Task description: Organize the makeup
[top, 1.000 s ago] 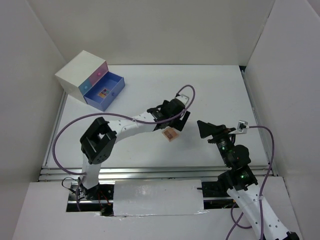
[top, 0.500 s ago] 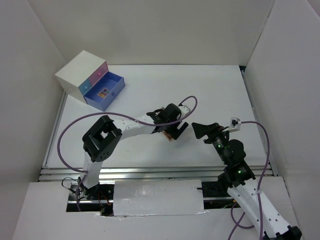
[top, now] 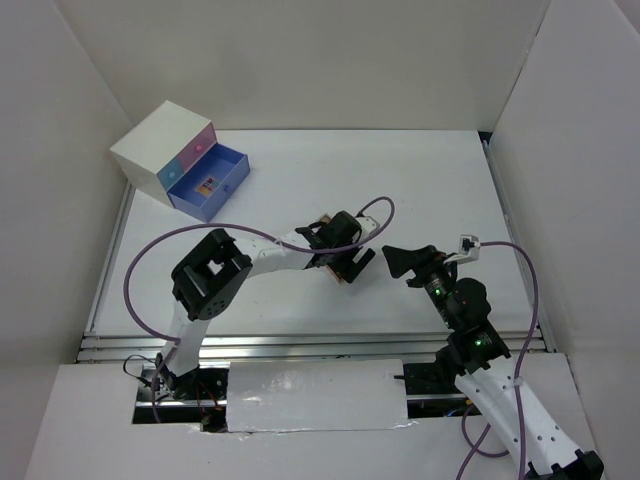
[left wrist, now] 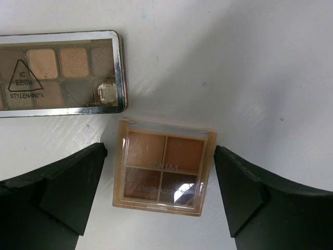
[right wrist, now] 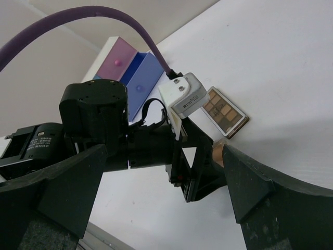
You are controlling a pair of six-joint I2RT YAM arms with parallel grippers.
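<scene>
The white drawer box [top: 160, 148], blue drawer [top: 225, 165] out, stands well left of the square four-pan palette [left wrist: 164, 172]; the long tan palette [left wrist: 62, 73] lies just beside it; left gripper [left wrist: 158, 152] straddles the square palette — fingers spread, not touching; right gripper [right wrist: 164, 149], to its right, gapes empty.

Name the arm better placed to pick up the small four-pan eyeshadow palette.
Left. Its open tool straddles the small palette, one finger on each side, so it likely only needs to close. The right tool, also open, hangs off to the side.
</scene>
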